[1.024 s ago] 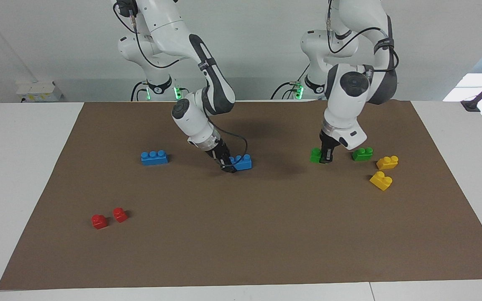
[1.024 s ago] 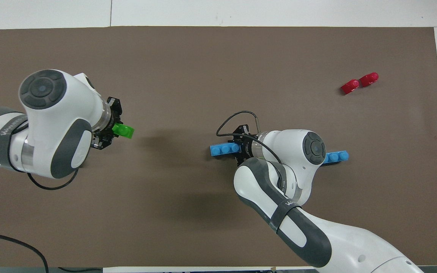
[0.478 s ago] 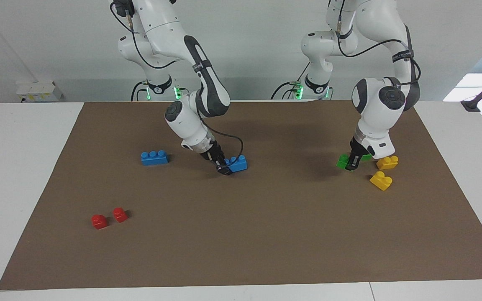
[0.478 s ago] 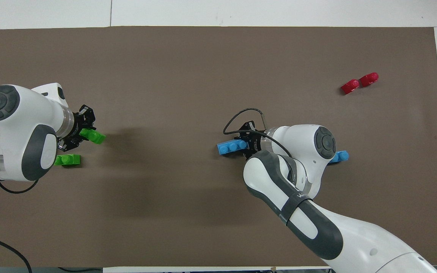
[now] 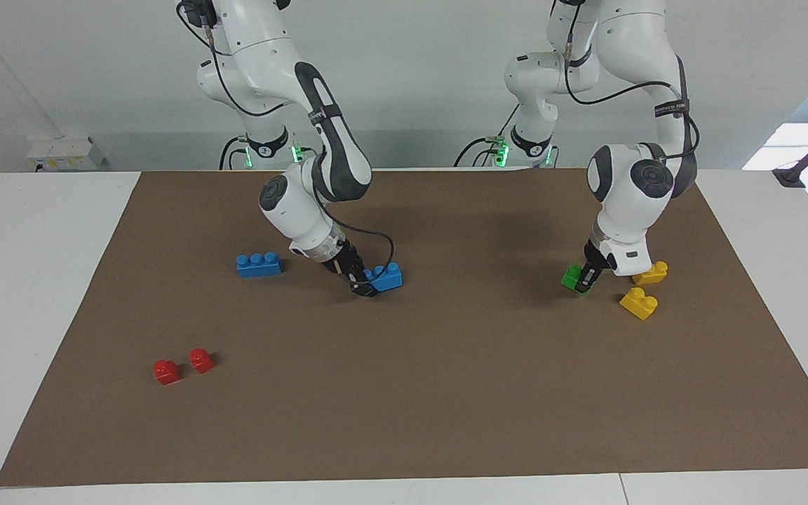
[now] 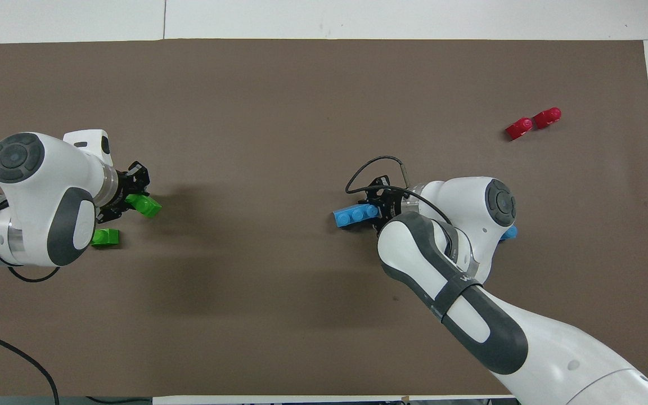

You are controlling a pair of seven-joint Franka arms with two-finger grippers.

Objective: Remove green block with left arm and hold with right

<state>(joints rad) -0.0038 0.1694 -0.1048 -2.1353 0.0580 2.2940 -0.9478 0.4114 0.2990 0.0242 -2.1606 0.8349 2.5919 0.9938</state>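
My left gripper (image 5: 584,280) (image 6: 133,198) is shut on the green block (image 5: 572,275) (image 6: 145,205). It holds the block low over the brown mat (image 5: 446,393), beside the yellow bricks. A second green block (image 6: 106,237) lies on the mat a little nearer to the robots, partly under my left wrist in the overhead view. My right gripper (image 5: 362,286) (image 6: 377,211) is shut on one end of a blue brick (image 5: 384,278) (image 6: 356,215). That brick hangs tilted, low over the middle of the mat.
Two yellow bricks (image 5: 649,272) (image 5: 638,303) lie toward the left arm's end. Another blue brick (image 5: 258,264) (image 6: 508,232) sits toward the right arm's end. Two red pieces (image 5: 166,371) (image 5: 200,360) lie farther from the robots at that end.
My left gripper has carried the green block toward the left arm's end, next to the yellow bricks. My right gripper has drawn the blue brick a little toward the right arm's end.
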